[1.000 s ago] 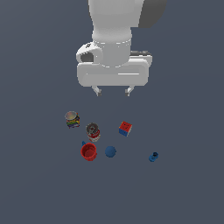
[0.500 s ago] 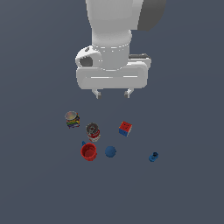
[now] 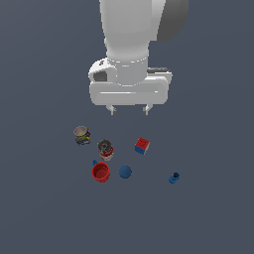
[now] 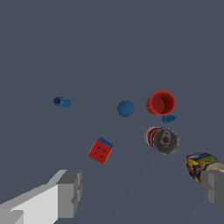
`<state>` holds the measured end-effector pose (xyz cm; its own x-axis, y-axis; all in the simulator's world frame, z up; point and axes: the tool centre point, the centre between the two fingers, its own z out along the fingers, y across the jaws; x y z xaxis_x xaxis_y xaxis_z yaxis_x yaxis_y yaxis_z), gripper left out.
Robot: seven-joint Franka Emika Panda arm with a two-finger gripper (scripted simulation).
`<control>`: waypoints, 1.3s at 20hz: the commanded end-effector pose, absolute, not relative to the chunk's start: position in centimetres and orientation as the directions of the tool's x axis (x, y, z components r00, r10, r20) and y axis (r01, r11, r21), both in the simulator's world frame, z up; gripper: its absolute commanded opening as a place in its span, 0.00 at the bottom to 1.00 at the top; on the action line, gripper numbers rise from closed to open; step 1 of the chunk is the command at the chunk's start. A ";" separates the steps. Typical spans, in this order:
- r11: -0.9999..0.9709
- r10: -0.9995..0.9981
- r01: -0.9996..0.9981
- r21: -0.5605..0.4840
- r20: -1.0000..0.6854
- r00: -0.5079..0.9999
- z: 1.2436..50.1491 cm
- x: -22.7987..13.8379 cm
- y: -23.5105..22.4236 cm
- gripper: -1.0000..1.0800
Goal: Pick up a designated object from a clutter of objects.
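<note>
The cube (image 3: 142, 145) with red, blue and white faces lies on the grey floor, at the exterior view's right of the cans; it also shows in the wrist view (image 4: 100, 151). My gripper (image 3: 129, 109) hangs open and empty high above the clutter, apart from the cube. Its fingers (image 4: 68, 193) frame the wrist view. The clutter holds a red mug (image 3: 100, 172), a blue ball (image 3: 125, 171), two labelled cans (image 3: 105, 149) (image 3: 82, 135) and a tiny blue piece (image 3: 173, 177).
Another small blue bit (image 4: 169, 118) lies beside the red mug (image 4: 161, 103). The ball (image 4: 125, 108), the red-and-white can (image 4: 161, 140) and the colourful can (image 4: 202, 165) show in the wrist view. The grey floor (image 3: 44, 208) spreads all around.
The gripper and arm have shifted slightly; the objects on the floor have not moved.
</note>
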<state>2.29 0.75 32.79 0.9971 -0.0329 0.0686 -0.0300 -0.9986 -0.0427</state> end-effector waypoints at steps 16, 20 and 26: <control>-0.950 -0.309 -0.309 -0.050 0.010 0.951 18.5 0.9 5.6 0.96; -0.921 -0.387 -0.387 -0.037 0.000 0.922 14.6 -0.2 6.6 0.96; -0.883 -0.469 -0.469 -0.016 -0.003 0.883 10.7 -1.9 7.4 0.96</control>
